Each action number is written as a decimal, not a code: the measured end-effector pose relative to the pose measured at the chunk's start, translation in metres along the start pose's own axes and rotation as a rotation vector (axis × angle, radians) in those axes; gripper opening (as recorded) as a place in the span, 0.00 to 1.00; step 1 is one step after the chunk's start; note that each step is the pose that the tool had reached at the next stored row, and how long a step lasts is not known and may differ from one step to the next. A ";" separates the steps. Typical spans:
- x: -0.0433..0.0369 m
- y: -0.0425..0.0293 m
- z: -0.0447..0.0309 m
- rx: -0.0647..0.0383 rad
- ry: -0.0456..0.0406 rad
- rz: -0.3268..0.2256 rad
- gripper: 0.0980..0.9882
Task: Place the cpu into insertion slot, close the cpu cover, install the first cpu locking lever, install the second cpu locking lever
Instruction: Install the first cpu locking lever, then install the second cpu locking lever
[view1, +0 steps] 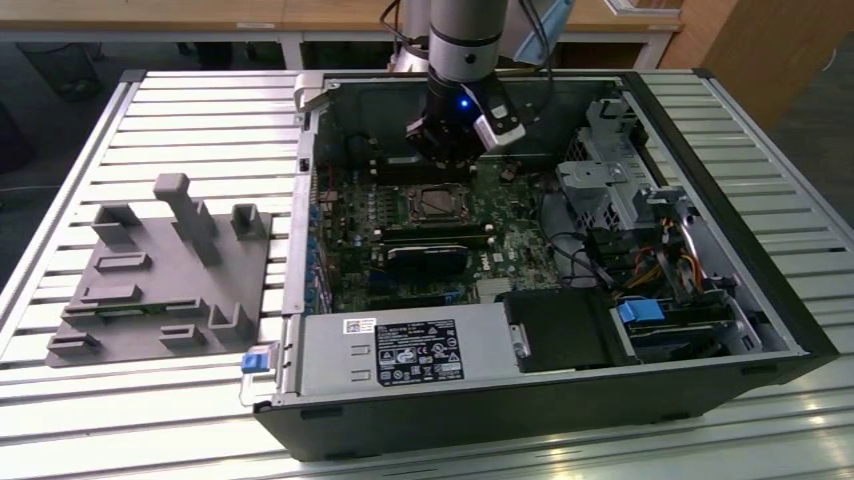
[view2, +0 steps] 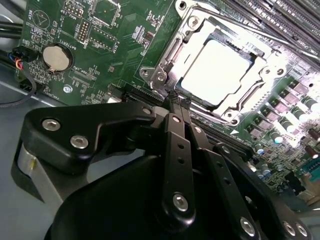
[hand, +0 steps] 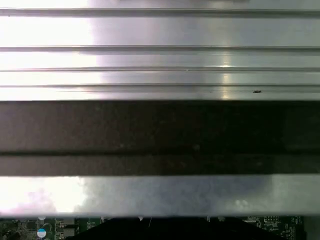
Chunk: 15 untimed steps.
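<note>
Already the cpu (view2: 217, 70) lies flat in the insertion slot (view2: 172, 55) on the green motherboard (view2: 115, 50), its pale metal top facing up out of the open computer case (view1: 747, 300). Going across the exterior view from its left: a grey fixture block (view1: 160, 275) stands on the slatted table (view1: 80, 420), well apart from the work; then comes the case, with the socket (view1: 437, 203) near the middle of the board; then the drive bays and cabling toward that view's right. The gripper (view1: 445, 160) hangs just above and behind the socket.

In the second wrist view the cpu cover (view2: 250, 97) seems to be down around the chip, its frame edges lying along the chip's sides with the centre cut-out showing the bright top, so I judge the first two steps done. Whether either locking lever is latched I cannot tell; a thin metal rod (view2: 172, 50) runs along one side of the socket, and the levers look like what is left.

The black fingers (view2: 176, 117) are pressed together to a narrow point, pinching nothing that shows, with their tips right at the near corner of the socket frame.

The chip is square, so it has no real long axis; its edges sit parallel to the socket rim, turned diagonal in the second wrist view
</note>
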<state>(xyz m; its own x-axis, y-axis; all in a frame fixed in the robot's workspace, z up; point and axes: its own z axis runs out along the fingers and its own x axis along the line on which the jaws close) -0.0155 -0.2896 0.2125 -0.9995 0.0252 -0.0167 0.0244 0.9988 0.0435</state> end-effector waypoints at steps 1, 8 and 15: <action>0.0000 -0.0002 0.0000 0.000 0.0000 0.000 0.03; -0.0002 -0.0026 -0.0002 0.000 0.0001 0.000 0.03; -0.0003 -0.0094 -0.0005 0.000 0.0000 0.000 0.03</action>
<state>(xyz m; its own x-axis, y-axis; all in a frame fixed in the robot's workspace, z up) -0.0154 -0.2990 0.2126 -0.9995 0.0251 -0.0167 0.0243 0.9988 0.0433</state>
